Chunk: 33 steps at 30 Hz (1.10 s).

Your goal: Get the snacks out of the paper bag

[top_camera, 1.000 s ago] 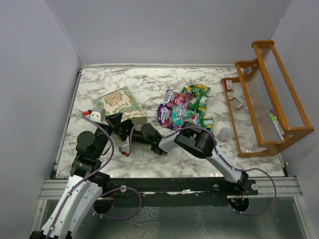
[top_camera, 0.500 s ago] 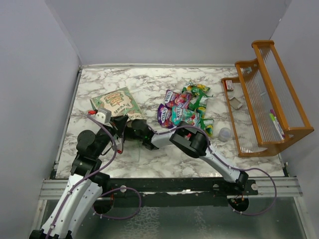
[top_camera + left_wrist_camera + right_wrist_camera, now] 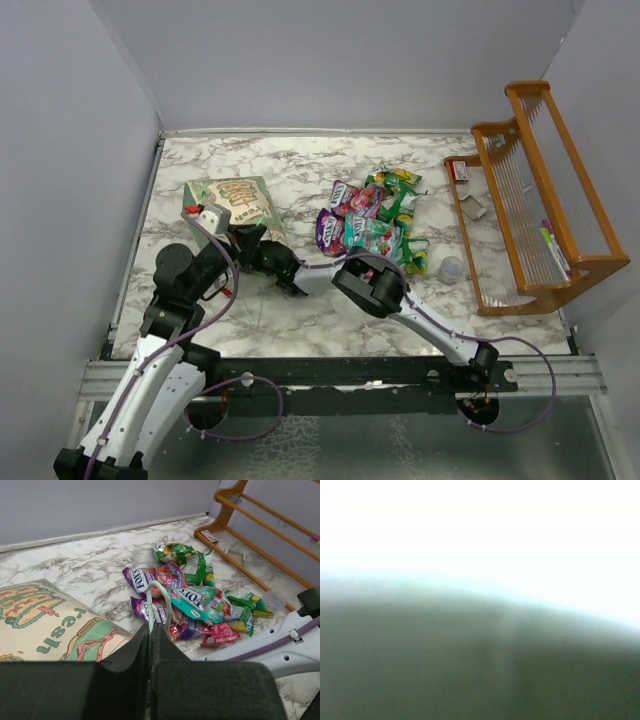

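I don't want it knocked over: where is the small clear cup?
In the top view, the cup sits right of centre, between the snacks and the rack's near end.

You are working in a robotics lab cell, not a home or a shop. Plain grey panels (image 3: 340, 60) are boxing in the marble-patterned tabletop (image 3: 300, 170) on three sides. Two white and black arms, the left arm (image 3: 165, 300) and the right arm (image 3: 430, 315), are sitting bolted to a metal rail (image 3: 110, 378) at the near edge, with purple cables (image 3: 228, 270) looping along them. On the top, a wooden rack (image 3: 540, 200), a heap of snacks (image 3: 375, 220) and a paper bag (image 3: 235, 200) are lying like test props.
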{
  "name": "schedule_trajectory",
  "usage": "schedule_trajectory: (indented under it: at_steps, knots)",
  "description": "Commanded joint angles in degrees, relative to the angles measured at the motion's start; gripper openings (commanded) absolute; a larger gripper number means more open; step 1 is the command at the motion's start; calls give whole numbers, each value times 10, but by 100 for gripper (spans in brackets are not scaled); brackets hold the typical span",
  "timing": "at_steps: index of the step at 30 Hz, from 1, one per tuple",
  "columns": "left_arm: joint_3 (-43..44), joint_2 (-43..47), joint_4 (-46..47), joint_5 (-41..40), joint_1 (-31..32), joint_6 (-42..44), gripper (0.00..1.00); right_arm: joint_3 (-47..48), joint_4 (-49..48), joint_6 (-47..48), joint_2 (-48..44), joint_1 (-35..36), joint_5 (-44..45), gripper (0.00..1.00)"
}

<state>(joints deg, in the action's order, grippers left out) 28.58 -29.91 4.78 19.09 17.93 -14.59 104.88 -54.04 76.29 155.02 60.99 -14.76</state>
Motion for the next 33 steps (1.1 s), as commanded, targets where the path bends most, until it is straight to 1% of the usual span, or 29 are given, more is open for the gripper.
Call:
schedule_trajectory:
  at_steps: [1, 2, 4, 6, 8, 11, 14, 18, 21, 25, 29, 33]
  knots:
    - [61, -5, 7, 19, 0, 6, 0, 19, -30, -39, -2, -13, 33, 72]
    - [57, -2, 9, 6, -1, 8, 0, 24, -26, -40, 0, -16, 31, 71]
    - [48, 4, 8, -23, 0, 10, 0, 14, -43, -32, -1, -16, 43, 63]
    - [40, 14, 1, -52, 0, 11, 0, -25, -66, -39, -19, -17, 40, 46]
    - [29, 31, 0, -80, 0, 11, 0, -59, -79, -42, -34, -19, 40, 36]
    - [3, 59, 4, -129, -1, 11, 0, -90, -105, -27, -43, -21, 56, 27]
    - [-27, 73, 5, -185, -1, 7, 0, -122, -102, -31, -69, -21, 63, 14]
    - [-55, 73, 10, -235, -1, -11, 0, -193, -114, -51, -112, -21, 61, 9]
    - [-67, 69, 21, -249, -1, -16, 0, -261, -126, -74, -155, -19, 40, 8]
    - [-67, 56, 33, -244, -1, -17, 0, -338, -133, -97, -207, -9, 4, 8]
    - [-62, 45, 41, -233, -2, -10, 0, -393, -146, -159, -254, -4, -28, 8]
    - [-61, 44, 39, -225, -2, -5, 0, -434, -165, -211, -289, 0, -25, 7]
